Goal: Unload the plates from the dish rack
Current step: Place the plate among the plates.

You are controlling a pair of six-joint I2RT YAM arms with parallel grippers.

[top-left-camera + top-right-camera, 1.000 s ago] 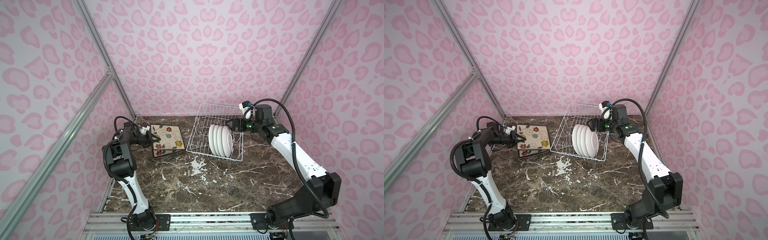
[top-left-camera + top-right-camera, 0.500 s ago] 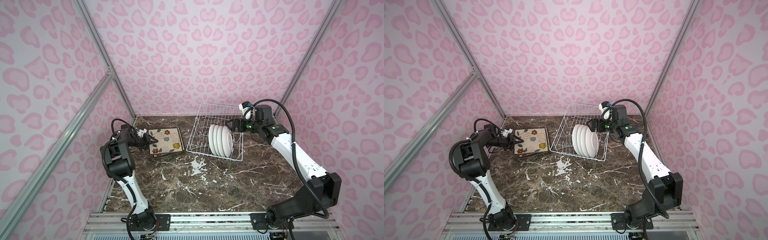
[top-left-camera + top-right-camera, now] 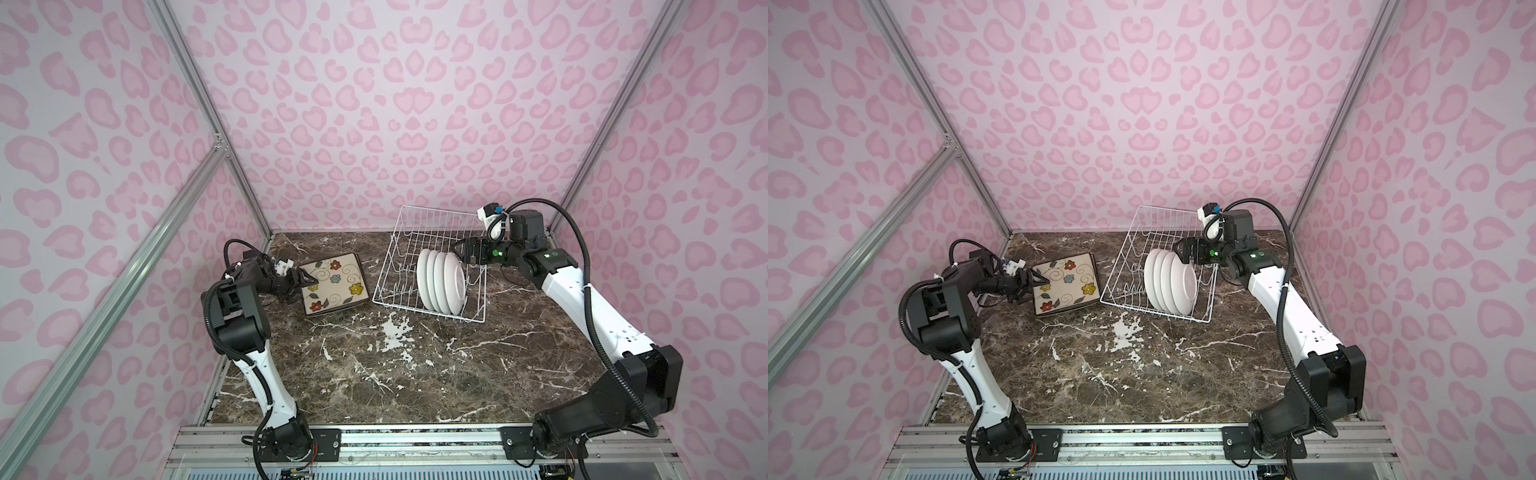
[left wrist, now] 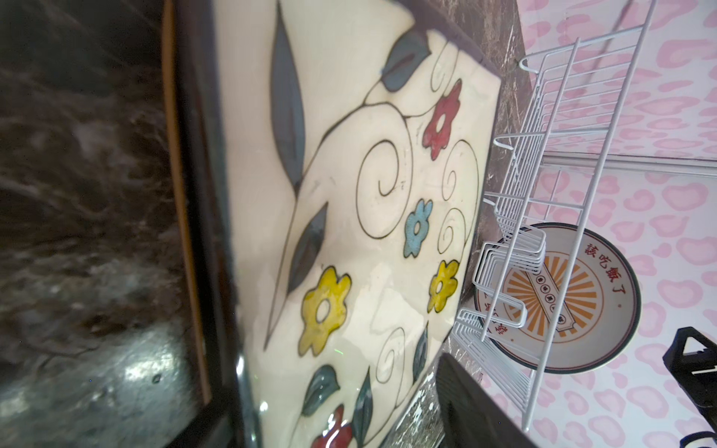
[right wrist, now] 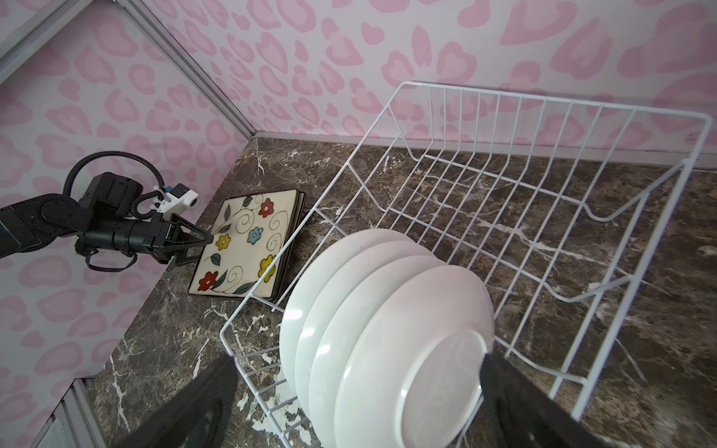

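Four round white plates [image 3: 441,280] are standing on edge, packed close together, in the end of the dish rack [image 3: 428,228] nearest the right arm. Their plain backs are facing that arm, and the left wrist view is showing an orange printed centre on the far one. A stack of square plates [image 3: 334,282] is lying flat, flowered face up, on the marble table [image 3: 395,374]. It is just beside the rack, on the side away from the right arm, and not touching it.

The left gripper [image 3: 306,286] is sitting at the stack's edge farthest from the rack with its jaws parted around that edge. Whether they are touching the plates I cannot tell.

The right gripper [image 3: 461,255] is hovering at the upper rim of the round plate nearest it. Its jaws are spread wide, with its fingers [image 5: 516,407] gripping nothing.
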